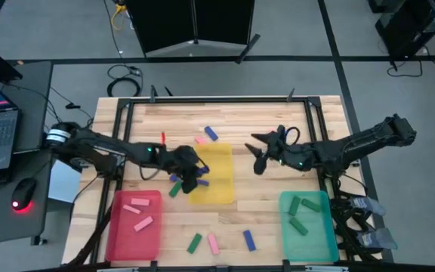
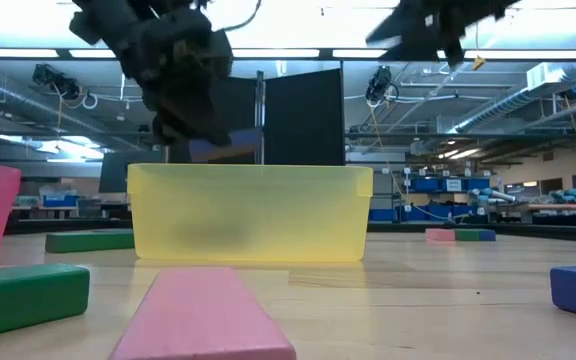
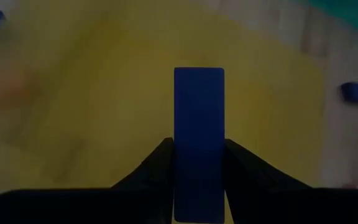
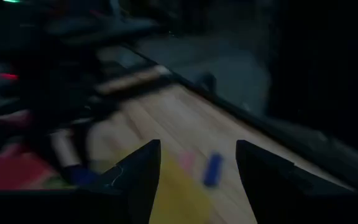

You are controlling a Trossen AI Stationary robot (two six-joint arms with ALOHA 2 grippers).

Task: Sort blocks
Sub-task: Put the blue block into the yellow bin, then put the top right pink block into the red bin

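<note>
One block: blue block [image 3: 198, 143], clamped between left gripper [image 3: 197, 180] fingers, long axis running straight out ahead of the fingers.
Position: above yellow tray [image 1: 216, 162].
Right gripper [image 4: 197, 165]: jaws apart, empty, raised beside tray.

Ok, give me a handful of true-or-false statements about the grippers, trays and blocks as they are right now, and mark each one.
1. The left gripper is shut on a blue block. True.
2. That blue block is held over the red tray. False: it is over the yellow tray.
3. The right gripper holds a green block. False: its fingers are open and nothing is between them.
4. The teal tray has green blocks in it. True.
5. The red tray holds pink blocks. True.
</note>
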